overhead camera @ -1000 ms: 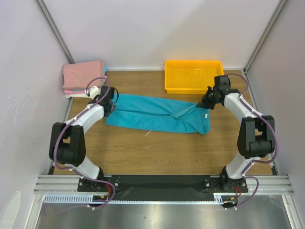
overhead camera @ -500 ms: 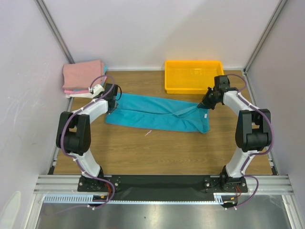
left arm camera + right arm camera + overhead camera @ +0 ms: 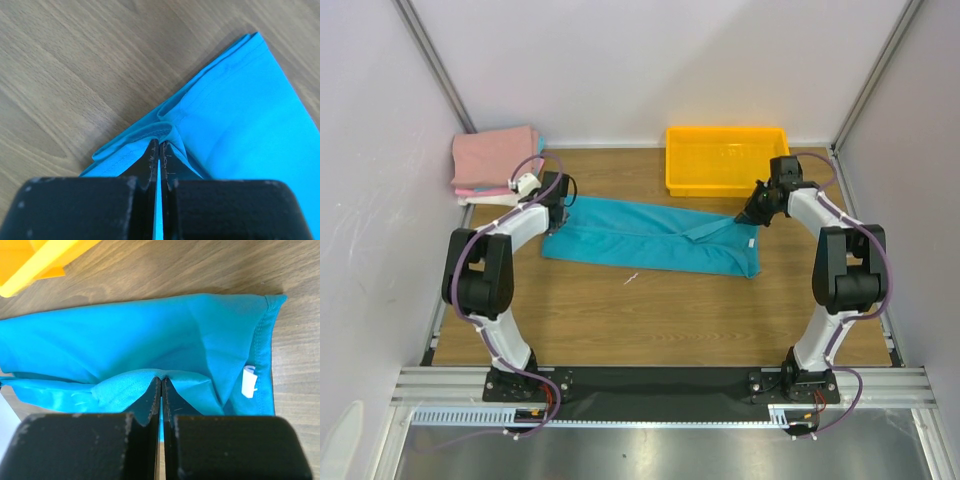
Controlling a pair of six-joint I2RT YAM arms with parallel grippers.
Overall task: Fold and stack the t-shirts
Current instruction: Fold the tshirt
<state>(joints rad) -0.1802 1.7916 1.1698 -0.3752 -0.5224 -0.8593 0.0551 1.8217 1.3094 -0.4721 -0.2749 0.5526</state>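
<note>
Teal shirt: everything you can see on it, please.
The teal shirt is soft knit fabric with stitched hems, folded lengthwise into a long band lying across the wooden table. A small white tag shows at its right end. The left hand is shut on a bunched fold at its left end, the right hand on a raised fold near its right end. Wood shows between it and the yellow bin.

Matt teal cloth shirt (image 3: 640,236), fine knit; matt wood-grain table (image 3: 650,310); glossy yellow plastic bin (image 3: 727,189); soft pink cloth stack (image 3: 495,158) far left.
</note>
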